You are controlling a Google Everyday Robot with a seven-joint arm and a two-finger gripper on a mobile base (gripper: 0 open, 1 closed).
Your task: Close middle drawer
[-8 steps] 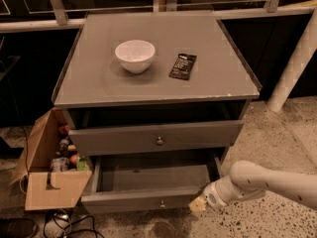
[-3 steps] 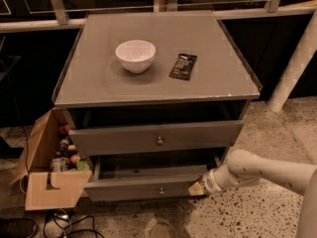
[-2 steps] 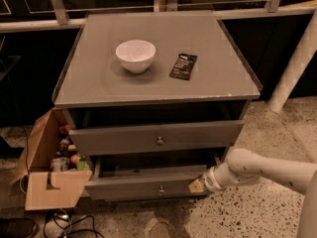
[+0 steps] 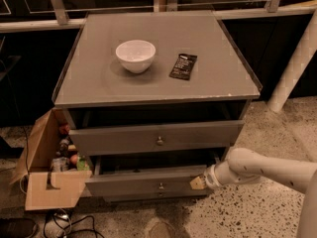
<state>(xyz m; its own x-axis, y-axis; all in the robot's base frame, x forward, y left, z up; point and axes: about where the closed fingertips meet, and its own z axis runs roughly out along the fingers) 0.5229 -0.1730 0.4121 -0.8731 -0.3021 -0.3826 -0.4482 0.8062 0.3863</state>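
The middle drawer is the low grey front with a small round knob. It sits under the taller top drawer, which is pulled out a little. The middle drawer stands out only slightly from the cabinet, with a dark gap above it. My gripper is at the right end of the middle drawer's front and touches it. The white arm reaches in from the right.
A white bowl and a dark packet lie on the cabinet top. An open cardboard box with bottles stands on the floor at the left. Cables lie below it. A white post stands at the right.
The middle drawer has slid well into the cabinet since the earliest frame. My gripper has moved with its front, up and toward the cabinet. The top drawer has not moved.
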